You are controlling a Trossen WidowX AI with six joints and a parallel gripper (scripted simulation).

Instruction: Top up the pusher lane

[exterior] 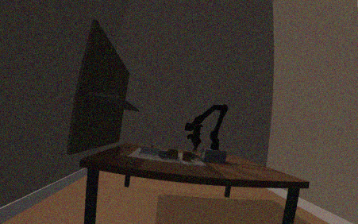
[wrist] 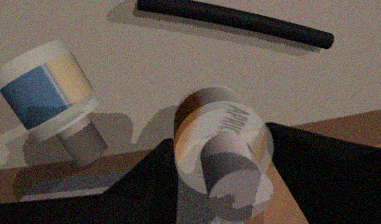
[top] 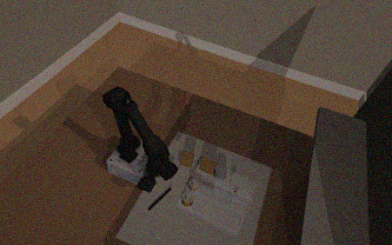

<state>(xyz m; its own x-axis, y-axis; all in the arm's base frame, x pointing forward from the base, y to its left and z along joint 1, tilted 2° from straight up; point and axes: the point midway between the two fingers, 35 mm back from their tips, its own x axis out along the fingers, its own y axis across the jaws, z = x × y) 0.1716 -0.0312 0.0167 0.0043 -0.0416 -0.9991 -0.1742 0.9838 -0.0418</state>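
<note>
In the wrist view my gripper [wrist: 219, 139] is shut on a small jar [wrist: 216, 125] with an amber and white label and a grey lid. The dark fingers sit on either side of it, over the edge of the white mat [wrist: 191, 60]. A second jar [wrist: 46, 92] with a blue and cream label stands to its left, apart from the fingers. In the top view my gripper [top: 149, 183] is low at the mat's left edge and hides the held jar. The lane fixture [top: 219, 167] stands across the middle and right of the mat with amber shapes [top: 208, 165] behind it. My gripper also shows in the exterior view [exterior: 194, 144].
A black rod [wrist: 236, 20] [top: 159, 198] lies on the mat beyond the jars. Two more small jars [top: 188, 197] stand mid-mat in the left end of the fixture. The arm's base [top: 126, 165] sits left of the mat on the brown table [top: 56, 182]. A dark panel [top: 341, 174] stands at the right.
</note>
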